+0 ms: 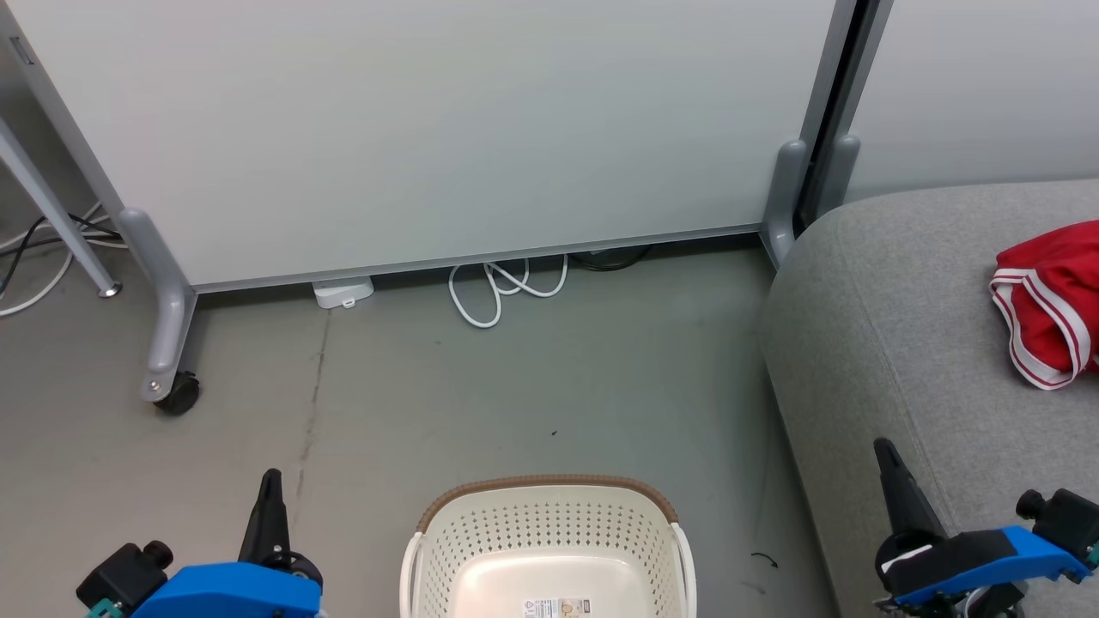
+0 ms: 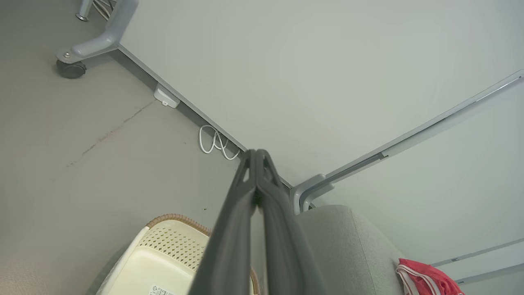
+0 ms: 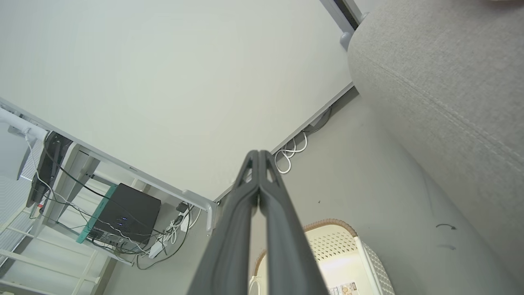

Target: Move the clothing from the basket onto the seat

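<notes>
Clenched and empty, the left gripper (image 1: 271, 482) and right gripper (image 1: 889, 459) hang either side of the basket (image 1: 549, 485), while the red clothing (image 1: 1052, 292) lies on the sofa (image 1: 901, 326), nearer the right.

The bottom edge of the head view cuts off the near part of the basket (image 1: 549, 528); the label (image 1: 558, 608) on its floor is too small to read. The right edge cuts the clothing (image 1: 1052, 300) and the sofa (image 1: 893, 326). The clothing is bunched: one garment or two, I cannot tell. In the left wrist view the left end effector (image 2: 256, 152) hides part of the basket.
</notes>
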